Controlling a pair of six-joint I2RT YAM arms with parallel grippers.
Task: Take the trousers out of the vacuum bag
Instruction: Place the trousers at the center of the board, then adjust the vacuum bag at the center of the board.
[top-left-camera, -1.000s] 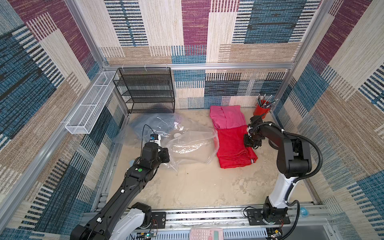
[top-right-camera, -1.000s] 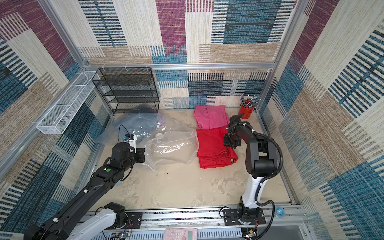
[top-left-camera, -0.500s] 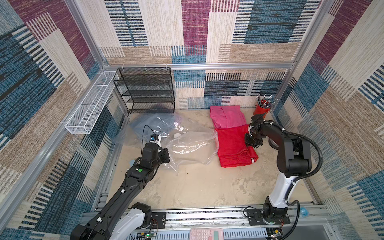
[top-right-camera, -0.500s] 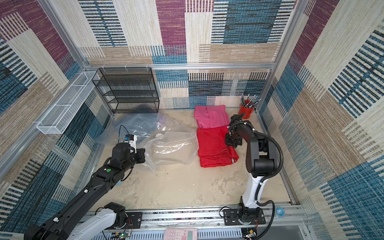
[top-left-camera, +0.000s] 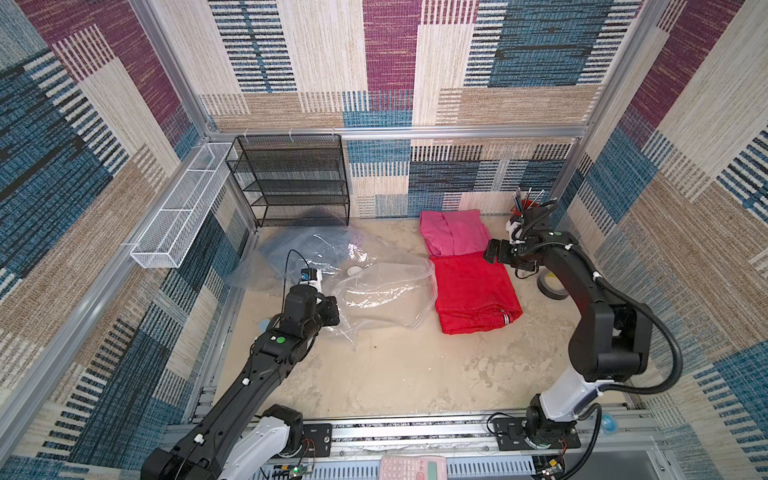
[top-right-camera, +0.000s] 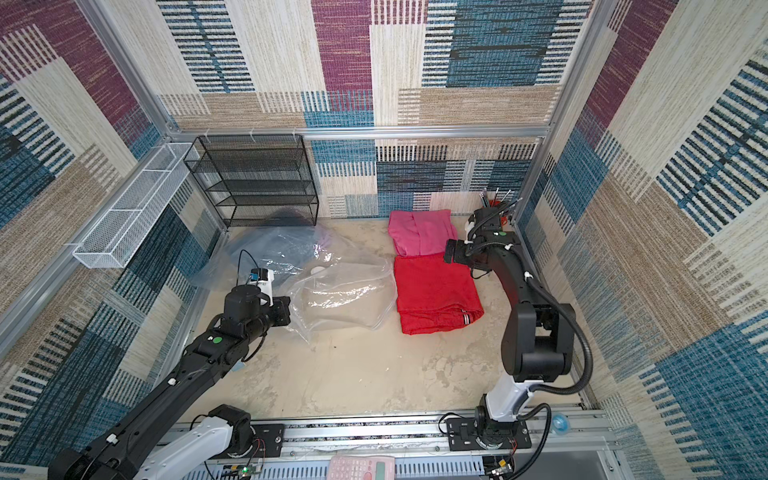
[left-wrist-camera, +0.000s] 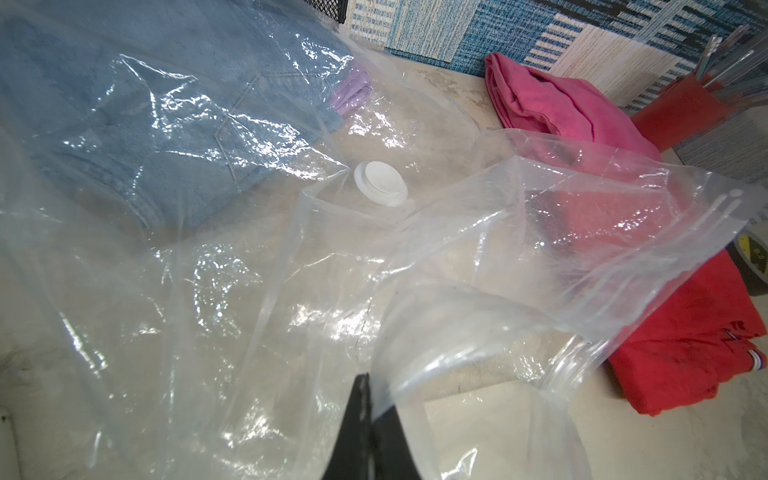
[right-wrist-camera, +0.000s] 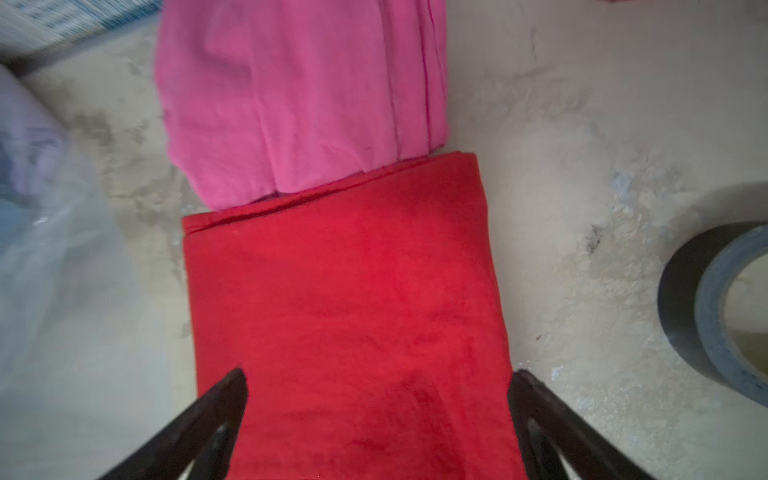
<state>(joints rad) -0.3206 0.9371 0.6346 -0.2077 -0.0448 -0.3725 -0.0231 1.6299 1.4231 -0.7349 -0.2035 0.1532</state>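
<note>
Trousers lie in two places. The pink pair (top-left-camera: 453, 232) and the red pair (top-left-camera: 473, 295) rest folded on the desk (top-left-camera: 395, 374), outside the vacuum bag (top-left-camera: 382, 291). They touch end to end, with the pink one nearer the back wall. The denim pair (left-wrist-camera: 166, 137) and the lilac pair (left-wrist-camera: 353, 89) are inside the bag, at its end by the black mesh rack (top-left-camera: 291, 178).

In both top views those two are only a blue-grey haze under the plastic. The left wrist view shows the denim's seams and a lilac edge at its side. It also shows the white valve cap (left-wrist-camera: 380, 183) and the left tool (left-wrist-camera: 363, 415) pinched shut on a fold of the bag's film near the open mouth, which reaches the red pair's edge.

The right wrist view shows the right tool (right-wrist-camera: 378, 386) with its jaws spread wide over the red pair, holding nothing. It does not touch the cloth. A roll of tape (right-wrist-camera: 715, 311) lies near it on the desk. The red pair's striped cuff (top-left-camera: 505, 319) is outside that view but shows in the top views.
</note>
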